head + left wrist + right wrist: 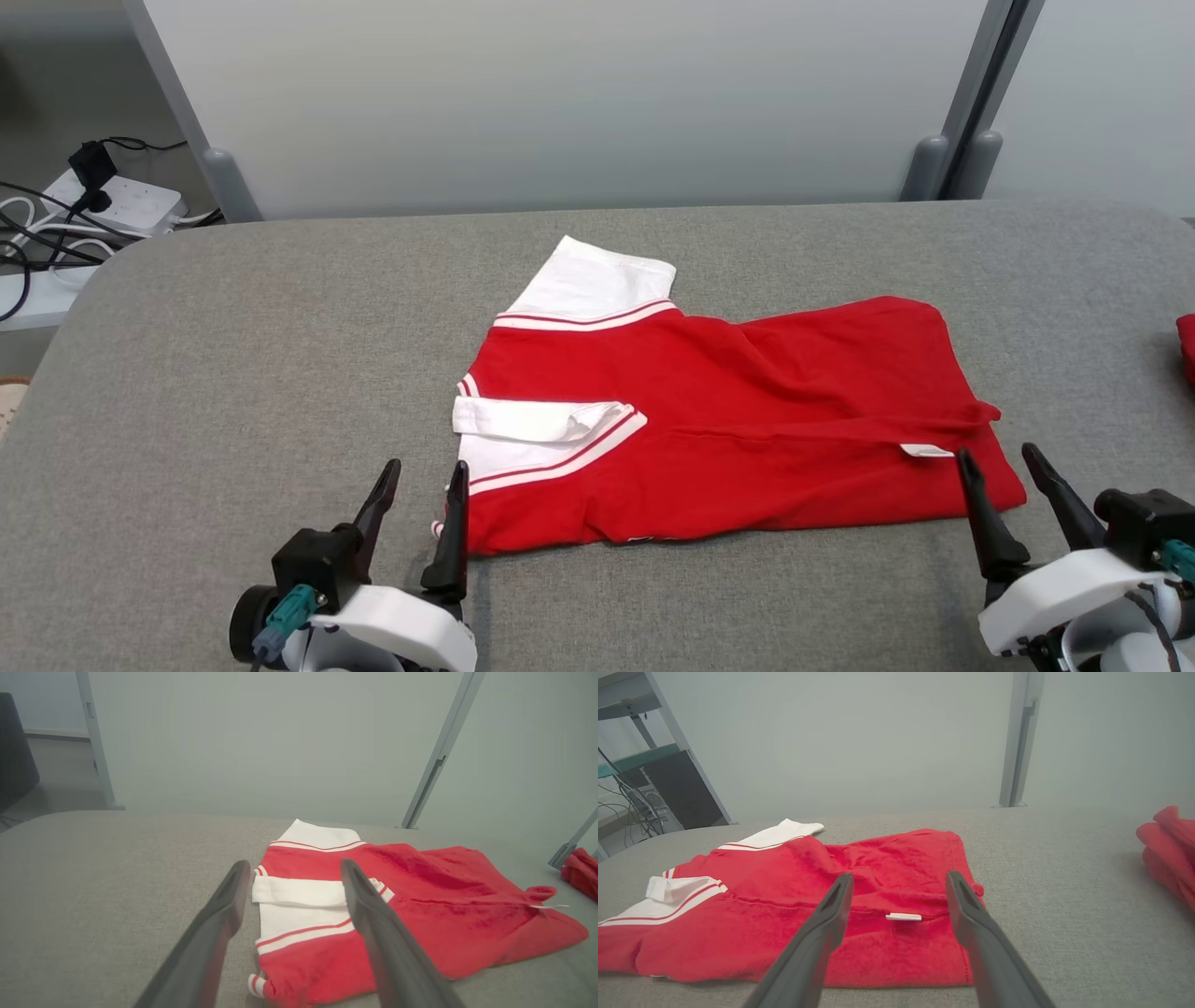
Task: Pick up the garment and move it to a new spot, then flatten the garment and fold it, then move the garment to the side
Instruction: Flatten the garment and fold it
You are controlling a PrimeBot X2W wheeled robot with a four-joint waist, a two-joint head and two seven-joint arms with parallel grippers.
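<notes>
The garment [728,429] is a red shirt with white sleeves and a white collar, lying folded lengthwise on the grey table, neck end to the left. A small white label [926,452] shows near its right end. My left gripper [425,474] stands open just off the garment's near left corner, nothing between its fingers. My right gripper [997,460] is open at the near right corner, also empty. In the left wrist view the garment [420,914] lies just past the open gripper [292,868]. The right wrist view has the gripper [899,879] open before the garment [878,891].
Another red cloth [1187,347] lies at the table's right edge, also seen as a red cloth [1169,854] in the right wrist view. A power strip with cables [112,201] sits off the far left corner. A pale partition [560,103] stands behind the table [233,373].
</notes>
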